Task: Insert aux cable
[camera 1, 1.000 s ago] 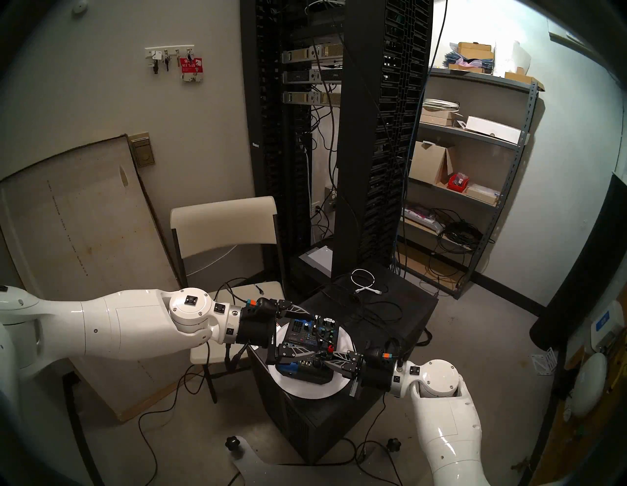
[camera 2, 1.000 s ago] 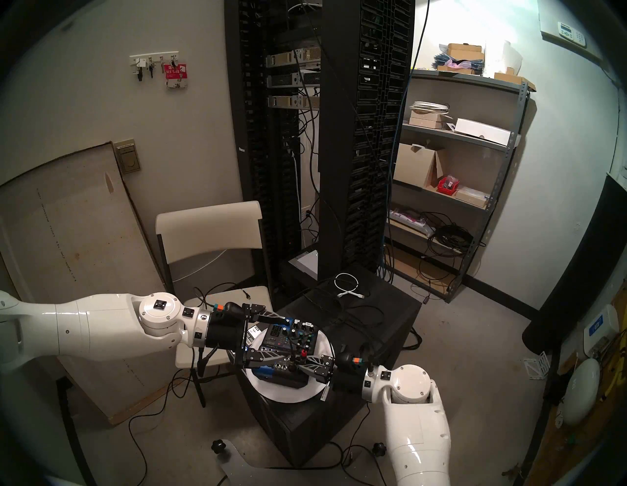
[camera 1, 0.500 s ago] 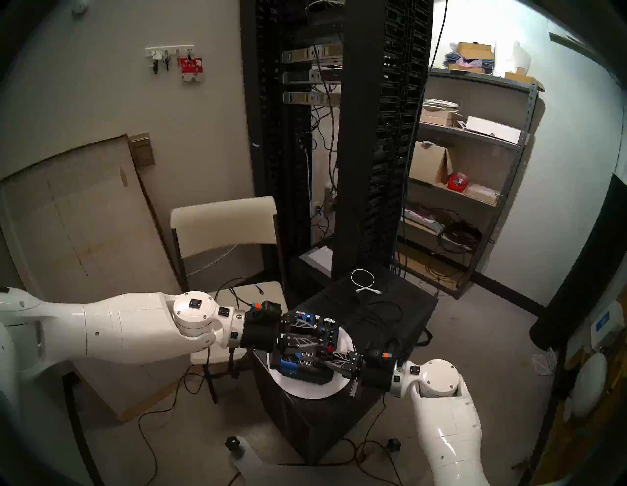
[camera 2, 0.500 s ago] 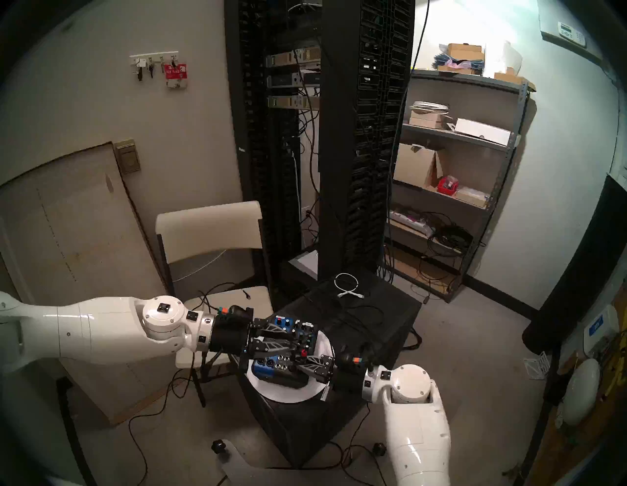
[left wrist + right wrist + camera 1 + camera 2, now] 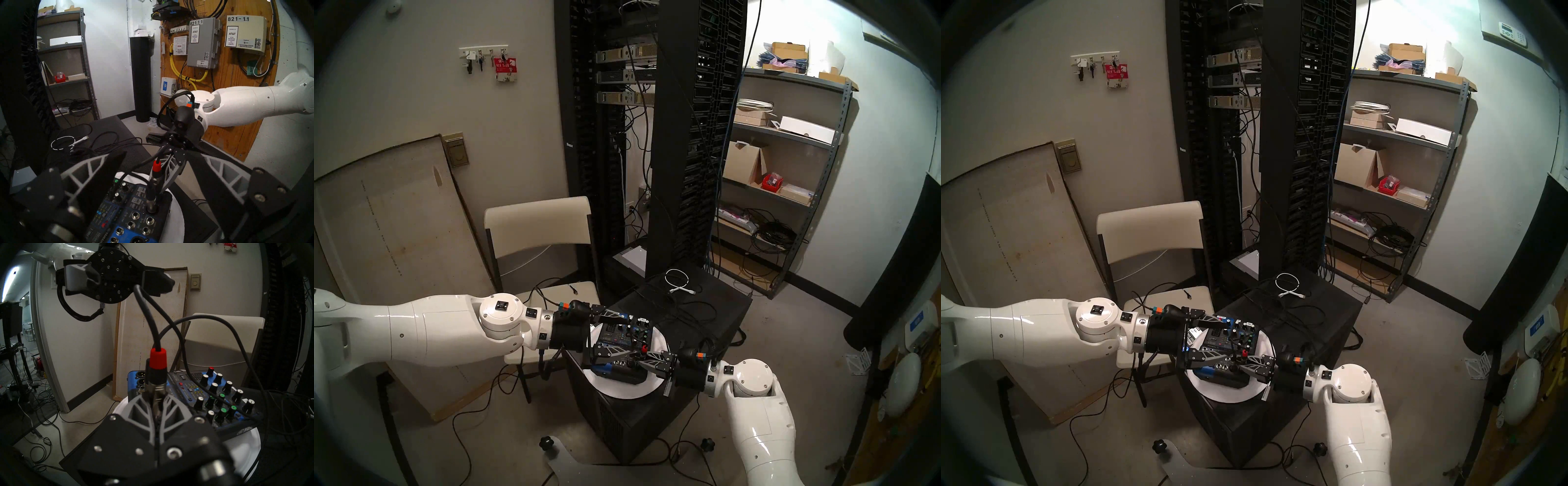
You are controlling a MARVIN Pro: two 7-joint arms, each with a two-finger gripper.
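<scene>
The aux cable [image 5: 155,179] stands upright with its tip in a jack of the blue mixer [image 5: 136,218], the right gripper [image 5: 157,405] pinching its plug below the red band. The left gripper [image 5: 158,171] hangs spread wide over the mixer, holding nothing. The mixer sits on a white disc [image 5: 621,390] atop a black cabinet [image 5: 714,305] among server racks [image 5: 697,135]. The jack tip is hidden.

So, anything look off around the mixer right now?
Nothing stands out. The aux cable plug stands upright in a jack on the mixer, with the right gripper shut on it and the left gripper open.
</scene>
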